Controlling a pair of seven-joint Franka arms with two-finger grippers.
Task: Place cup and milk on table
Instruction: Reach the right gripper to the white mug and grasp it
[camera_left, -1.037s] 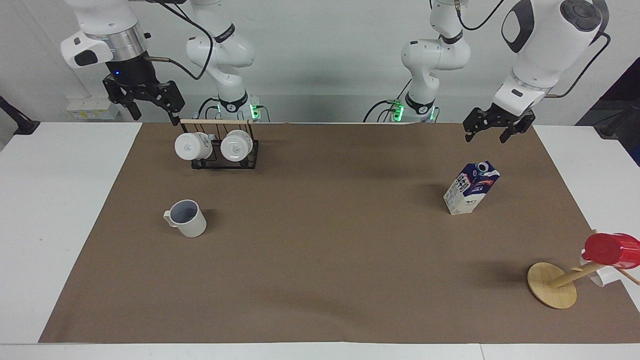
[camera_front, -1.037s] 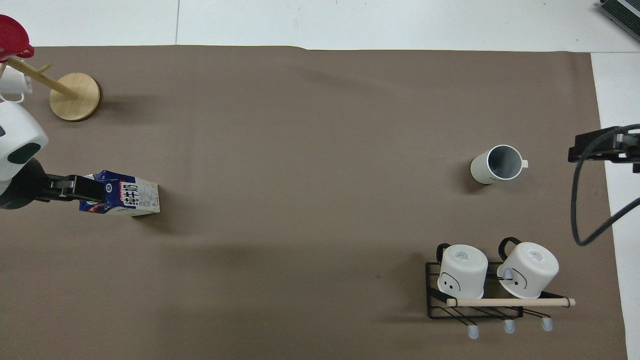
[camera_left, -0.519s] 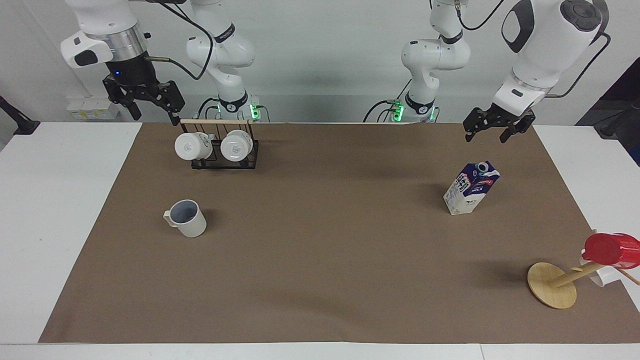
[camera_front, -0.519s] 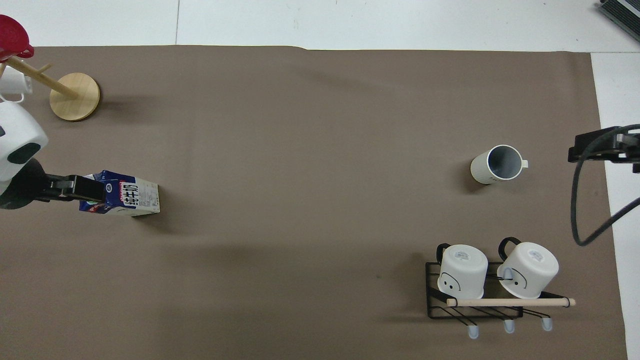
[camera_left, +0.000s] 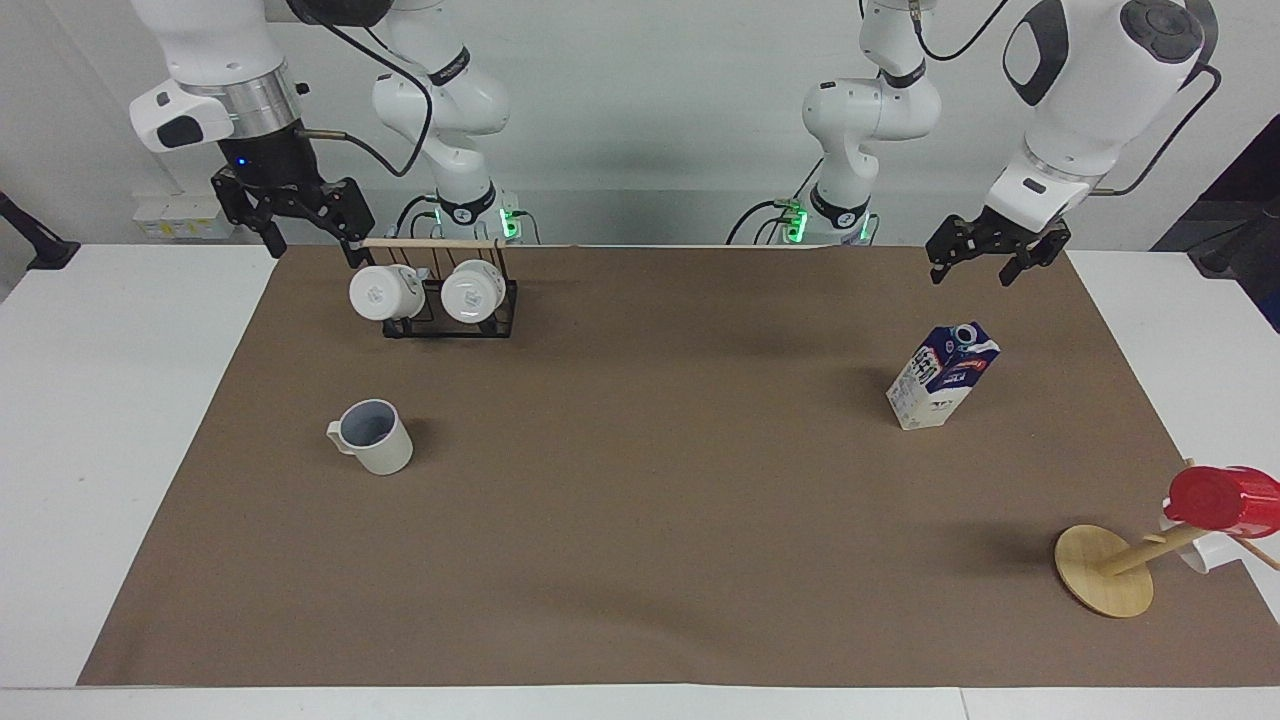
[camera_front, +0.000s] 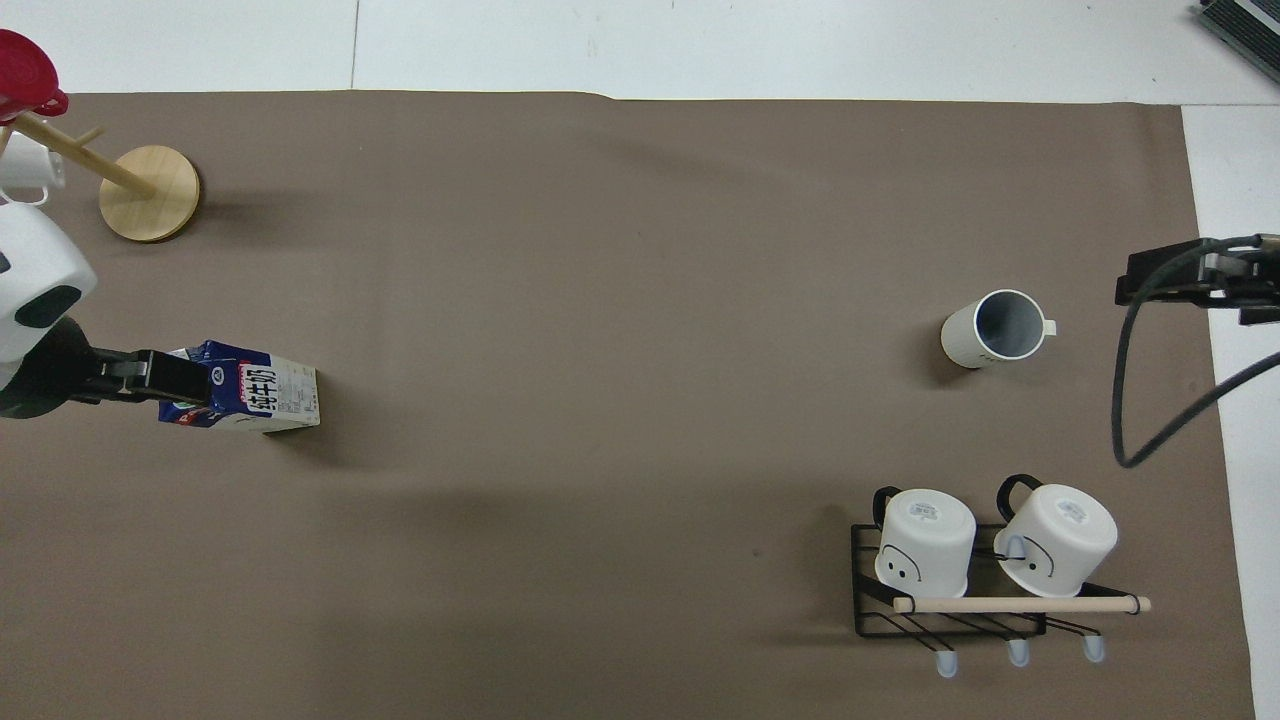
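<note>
Standing upright on the desk (camera_left: 640, 620), the cup (camera_left: 372, 437) sits farther from me than the black rack (camera_left: 440, 300) of two white mugs. My right tool (camera_left: 297, 215) hangs open in the air beside that rack. The milk (camera_left: 942, 377) stands on the desk toward my left arm's end. My left tool (camera_left: 990, 255) hangs open above it, apart.

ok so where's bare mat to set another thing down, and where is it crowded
The widest bare stretch of the brown mat runs between the cup and the milk, down to the edge farthest from the robots. It is crowded at the mug rack close to the robots, and at the wooden mug tree with its red cup.
</note>
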